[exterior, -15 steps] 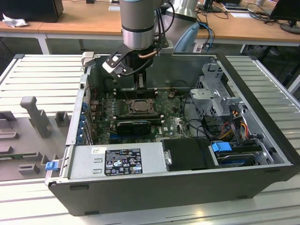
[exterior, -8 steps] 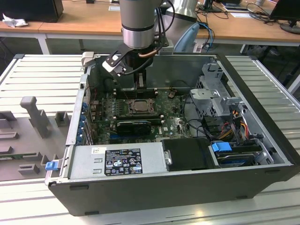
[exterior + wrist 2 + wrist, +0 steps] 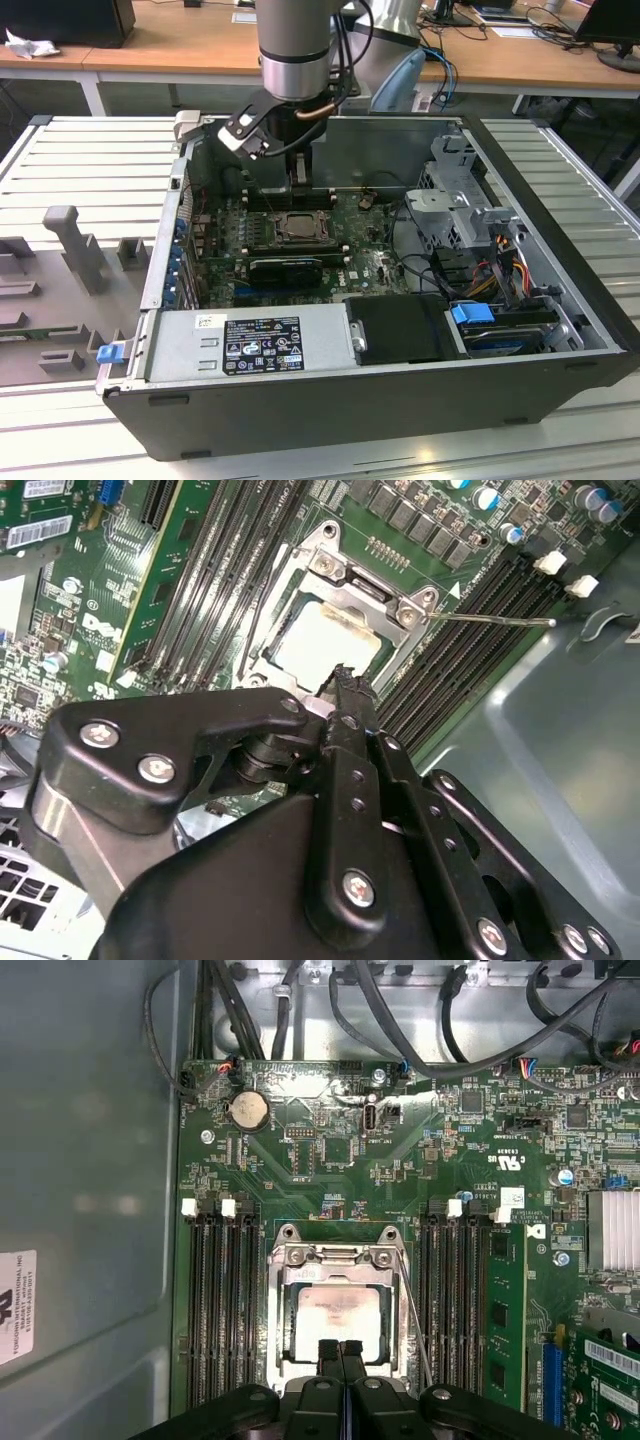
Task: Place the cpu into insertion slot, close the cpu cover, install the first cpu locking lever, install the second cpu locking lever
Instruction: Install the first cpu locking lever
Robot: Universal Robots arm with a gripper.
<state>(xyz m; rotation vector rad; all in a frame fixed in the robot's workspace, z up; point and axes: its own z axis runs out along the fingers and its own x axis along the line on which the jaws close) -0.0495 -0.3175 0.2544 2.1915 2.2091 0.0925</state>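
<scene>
Hovering low inside the open computer case (image 3: 400, 395), which lies on its side on the ribbed table (image 3: 90, 150), the hand (image 3: 340, 1348) has its two fingers pressed flat together with nothing between them. In both wrist views the joined tips stand over one edge of the insertion slot (image 3: 277, 1310), just beside it rather than out over the board. The cpu (image 3: 337, 1318) already sits in that slot, its pale face showing through the window of the cpu cover (image 3: 335, 1257), which looks to be folded down flat on it. What remains open to judgement is the levers. A thin wire locking lever (image 3: 415, 1320) runs along the side of the slot that faces the bank of memory slots holding a green module (image 3: 508, 1305). Its long axis lies nearly parallel to those slots but slants away from the slot's rim, so it appears unlatched. In the second wrist view the same rod juts out over the memory slots. From the closed tips, that lever lies off to one side, close by, not beneath them.
</scene>
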